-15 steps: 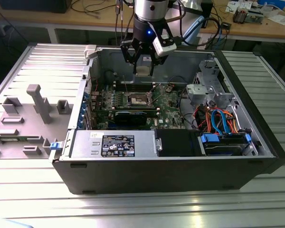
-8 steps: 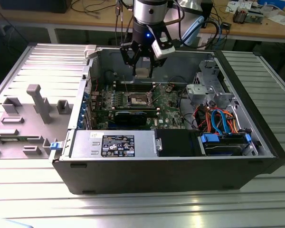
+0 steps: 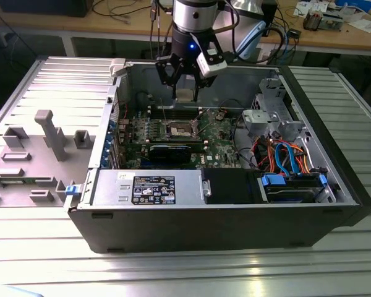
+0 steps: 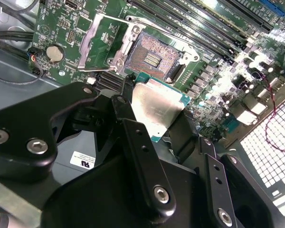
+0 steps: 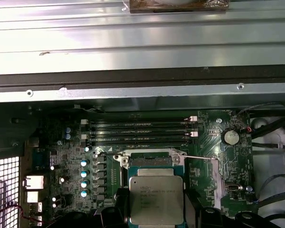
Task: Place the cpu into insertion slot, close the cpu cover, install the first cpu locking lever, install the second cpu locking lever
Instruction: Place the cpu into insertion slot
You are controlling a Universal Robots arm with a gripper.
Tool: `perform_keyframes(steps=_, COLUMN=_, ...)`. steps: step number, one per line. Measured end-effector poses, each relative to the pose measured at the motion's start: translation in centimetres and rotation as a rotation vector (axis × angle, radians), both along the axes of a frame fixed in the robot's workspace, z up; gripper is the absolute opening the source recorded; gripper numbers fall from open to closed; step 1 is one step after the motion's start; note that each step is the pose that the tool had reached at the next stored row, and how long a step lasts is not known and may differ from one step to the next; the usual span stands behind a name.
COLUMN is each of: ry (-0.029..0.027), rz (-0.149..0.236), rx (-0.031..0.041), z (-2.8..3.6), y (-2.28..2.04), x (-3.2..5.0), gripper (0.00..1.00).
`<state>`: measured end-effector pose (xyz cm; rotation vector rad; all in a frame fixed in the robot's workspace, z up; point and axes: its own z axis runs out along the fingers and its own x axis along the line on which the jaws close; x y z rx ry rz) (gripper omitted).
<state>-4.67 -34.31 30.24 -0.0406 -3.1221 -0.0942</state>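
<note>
Ribbed metal table, cluttered workbench behind, open case in the middle. Our one gripper hangs over the motherboard, jaws clamped on two opposite edges of the cpu. The chip is near-square, silvery top up, green rim showing. The slot lies bare beneath it, apart, and looks about squared to it. The cover is swung open beside the slot.

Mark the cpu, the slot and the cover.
cpu (image 4: pixel 156 107): second wrist view, middle of its metal top.
slot (image 4: pixel 153 57): second wrist view, its dark centre.
cover (image 4: pixel 87 42): second wrist view, a side bar of the frame.
</note>
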Motion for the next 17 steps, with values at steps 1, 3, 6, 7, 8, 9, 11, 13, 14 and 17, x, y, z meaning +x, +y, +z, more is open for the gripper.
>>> perform_keyframes(steps=1, ry=0.0, rz=0.0, rx=-0.0006, z=-0.03, y=0.0, x=-0.05, gripper=0.55)
perform_keyframes(steps=3, ry=0.0, rz=0.0, rx=-0.0007, z=-0.04, y=0.0, x=-0.07, gripper=0.55)
perform_keyframes(steps=6, ry=0.0, rz=0.0, rx=-0.0008, z=-0.05, y=0.0, x=-0.09, gripper=0.55)
perform_keyframes(steps=7, ry=-0.0001, rz=0.0, rx=-0.001, z=-0.05, y=0.0, x=-0.09, gripper=0.55)
perform_keyframes(steps=8, ry=-0.0002, rz=0.0, rx=-0.0015, z=-0.06, y=0.02, x=-0.09, gripper=0.55)
perform_keyframes(steps=9, ry=-0.0002, rz=0.0, rx=-0.0021, z=-0.06, y=0.04, x=-0.1, gripper=0.55)
perform_keyframes(steps=11, ry=-0.0001, rz=0.0, rx=-0.0037, z=-0.06, y=0.08, x=-0.09, gripper=0.55)
perform_keyframes(steps=13, ry=-0.0001, rz=0.0, rx=-0.0061, z=-0.12, y=0.08, x=-0.09, gripper=0.55)
perform_keyframes(steps=14, ry=0.0, rz=0.0, rx=-0.0087, z=-0.16, y=0.08, x=-0.09, gripper=0.55)
perform_keyframes(steps=17, ry=-0.0001, rz=0.0, rx=-0.0143, z=-0.21, y=0.08, x=-0.09, gripper=0.55)
